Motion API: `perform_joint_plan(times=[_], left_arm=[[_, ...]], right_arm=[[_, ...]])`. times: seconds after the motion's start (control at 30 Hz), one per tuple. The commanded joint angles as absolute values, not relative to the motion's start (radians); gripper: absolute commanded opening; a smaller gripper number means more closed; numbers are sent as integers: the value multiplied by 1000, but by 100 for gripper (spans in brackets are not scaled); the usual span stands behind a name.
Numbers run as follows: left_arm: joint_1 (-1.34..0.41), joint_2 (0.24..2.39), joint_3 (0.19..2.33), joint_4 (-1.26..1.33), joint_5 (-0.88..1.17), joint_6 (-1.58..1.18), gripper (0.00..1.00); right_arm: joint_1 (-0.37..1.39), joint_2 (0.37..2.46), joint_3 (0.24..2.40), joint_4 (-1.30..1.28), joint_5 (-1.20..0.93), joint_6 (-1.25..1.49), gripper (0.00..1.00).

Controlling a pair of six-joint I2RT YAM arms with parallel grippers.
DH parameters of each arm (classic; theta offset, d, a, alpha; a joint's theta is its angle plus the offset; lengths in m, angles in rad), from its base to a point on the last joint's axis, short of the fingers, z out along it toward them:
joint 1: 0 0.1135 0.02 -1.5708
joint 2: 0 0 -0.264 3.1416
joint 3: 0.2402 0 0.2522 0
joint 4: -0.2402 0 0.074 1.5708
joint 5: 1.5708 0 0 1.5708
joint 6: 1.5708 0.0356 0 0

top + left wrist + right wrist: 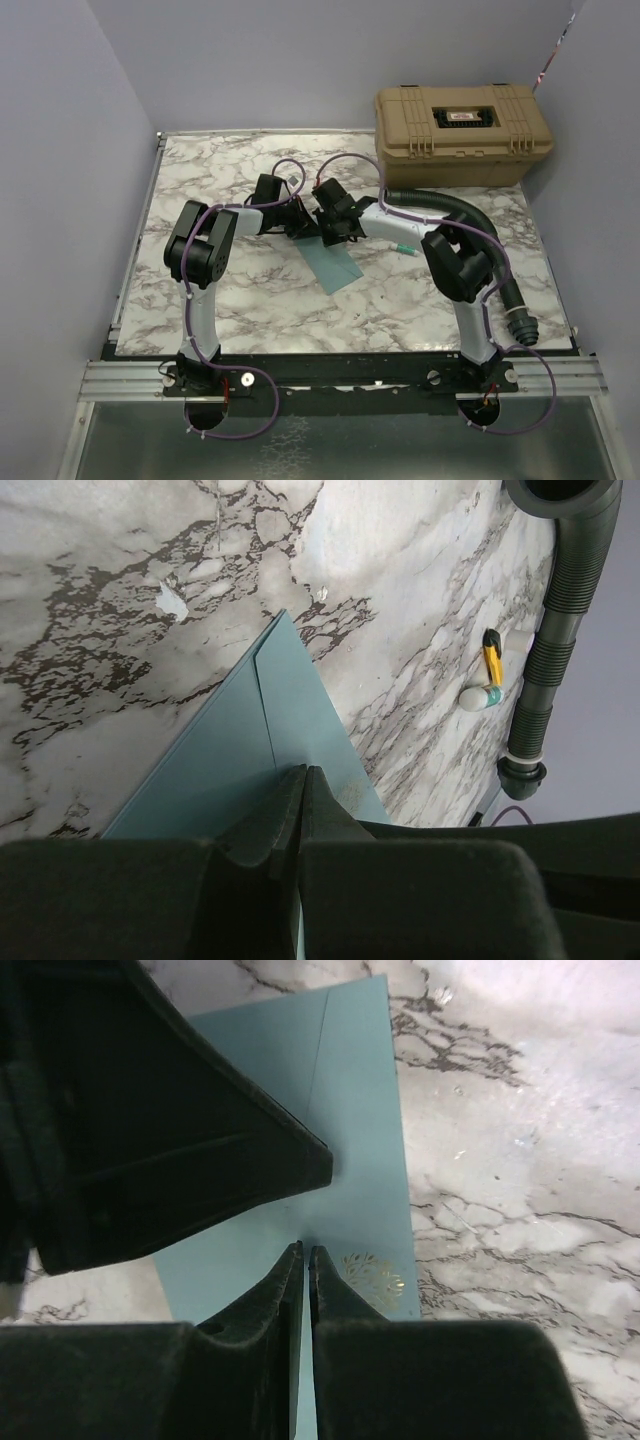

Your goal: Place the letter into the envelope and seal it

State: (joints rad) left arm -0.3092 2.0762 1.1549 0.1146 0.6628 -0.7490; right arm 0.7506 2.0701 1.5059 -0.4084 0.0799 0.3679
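Observation:
The teal envelope (335, 266) lies flat on the marble table at mid-table, its upper end under both grippers. My left gripper (298, 228) is shut, its tips resting on the envelope's surface (225, 765) beside a fold line. My right gripper (326, 236) is shut too, its tips on the envelope (350, 1100) next to a gold leaf ornament (372, 1278). The left gripper's finger (200, 1150) shows close by in the right wrist view. In the wrist views the left gripper (305, 771) and the right gripper (305, 1248) both have their jaws together. The tan letter is not visible in any view.
A tan hard case (462, 122) stands at the back right. A small white stick with a teal band, next to a yellow and black thing, lies right of the envelope, also seen from above (403, 248). A black ribbed hose (560, 630) runs along the right arm.

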Motion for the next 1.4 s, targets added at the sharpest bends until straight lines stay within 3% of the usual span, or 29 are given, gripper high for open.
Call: perform_joint_plan(times=[0.0,0.2,0.73,1.13,1.37], left_arm=[[-307,2140,1132,11,557,-696,0],[-308,2146,1131,11,555,-696,0],[-308,2169,1155,2,545,-698,0],[-307,2172,1158,2,540,-689,0],[-307,2172,1156,-22,535,-683,0]], right_arm=[[745,2116,1539,-427,31,348,10],[751,2143,1527,-441,36,343,16],[796,2094,1318,-521,12,236,14],[801,2118,1295,-561,34,249,23],[801,2109,1251,-594,61,282,19]])
